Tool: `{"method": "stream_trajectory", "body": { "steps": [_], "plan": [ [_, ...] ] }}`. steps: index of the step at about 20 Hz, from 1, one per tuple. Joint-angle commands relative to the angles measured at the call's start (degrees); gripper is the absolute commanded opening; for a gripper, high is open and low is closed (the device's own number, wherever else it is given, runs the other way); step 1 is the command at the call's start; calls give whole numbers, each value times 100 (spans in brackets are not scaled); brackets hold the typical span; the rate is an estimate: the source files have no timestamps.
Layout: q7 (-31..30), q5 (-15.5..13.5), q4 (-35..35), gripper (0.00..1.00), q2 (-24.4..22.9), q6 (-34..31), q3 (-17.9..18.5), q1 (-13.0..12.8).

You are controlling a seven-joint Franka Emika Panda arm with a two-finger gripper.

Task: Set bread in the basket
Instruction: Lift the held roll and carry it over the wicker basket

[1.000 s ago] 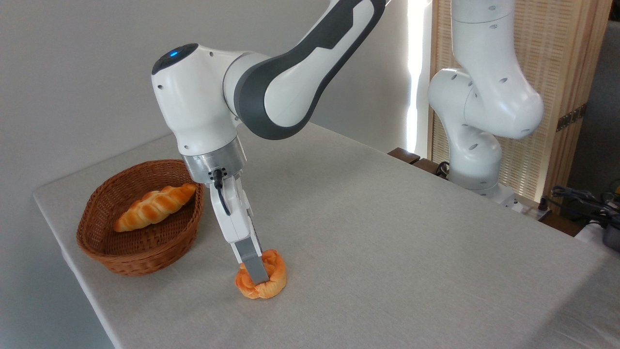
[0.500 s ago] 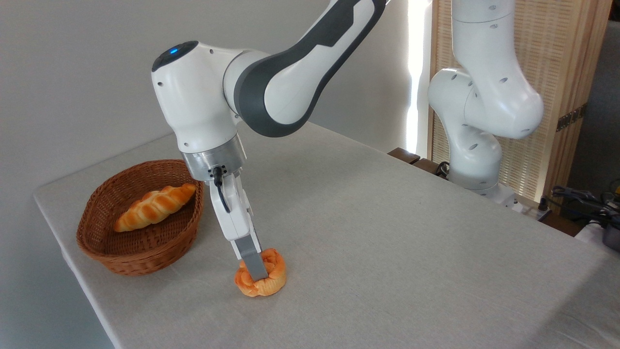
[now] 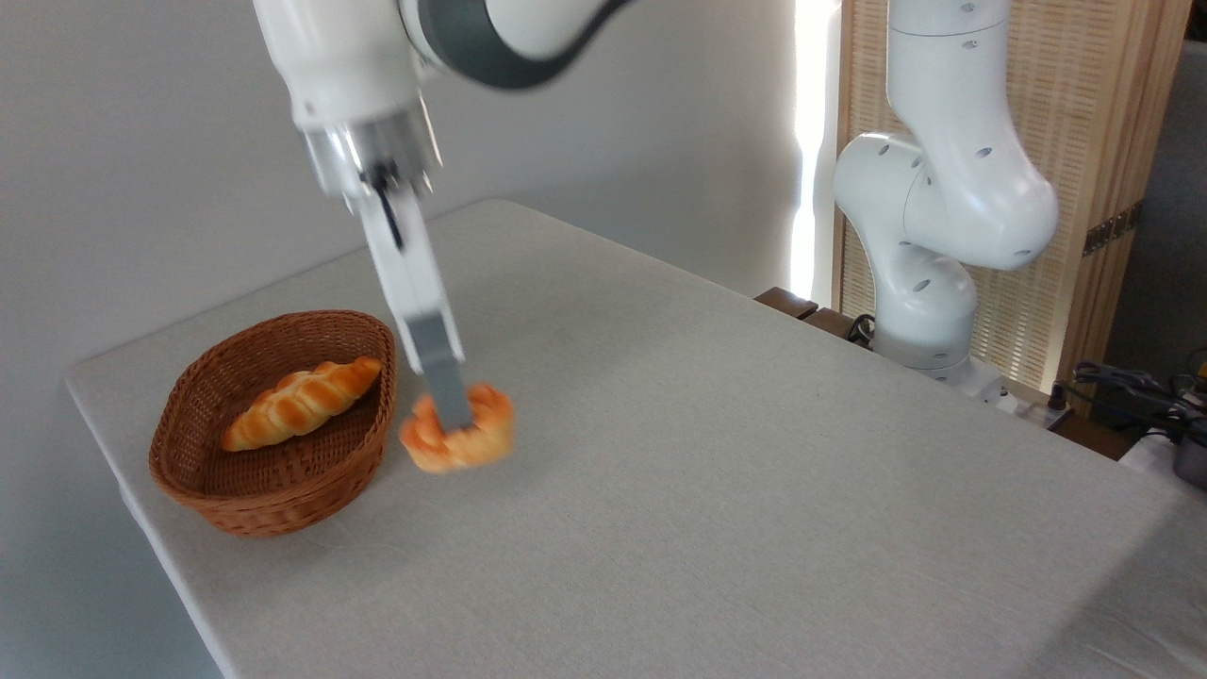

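Gripper [image 3: 453, 420] clamped on the bun [image 3: 459, 435], grey finger [image 3: 443, 372] pressed down the near side of it. Bun blurred with motion, held clear above the tablecloth [image 3: 717, 471], just right of the basket [image 3: 273, 467] and level with its rim. Not yet over the basket; near wall of wicker between bun and hollow.

Inside the basket, a long loaf [image 3: 302, 403] lying slantwise across the middle, taking up much of the floor. Nothing else on the cloth along the way. Further right, the arm's white base [image 3: 929, 292] at the table's far edge, a slatted wooden screen [image 3: 1084, 141] behind it, dark cables [image 3: 1132, 391] at the far right.

Bun orange, lumpy and knotted on top, paler at the bottom edge, soft-looking where the finger bites in. Basket oval, brown, tightly woven, sides sloping outward. Loaf golden, twisted in ridges, darker at the tips. Cloth pale grey, fine woven grain, flat. Gripper body white, slim and tilted, with a metal collar [image 3: 372, 156] above.

Against half a second earlier: bun up off the cloth, where it sat before, and lifted almost straight up. Wrist much higher, its upper housing now cut off by the top of the view. Basket, loaf and base where they were.
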Motion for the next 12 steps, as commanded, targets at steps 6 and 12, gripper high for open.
{"method": "stream_trajectory", "body": {
  "steps": [6, 12],
  "plan": [
    [-2062, -257, 458, 30, 859, 1285, -826, -239],
    [-3155, -205, 449, 80, 1212, 1912, -949, -380]
  ]
}}
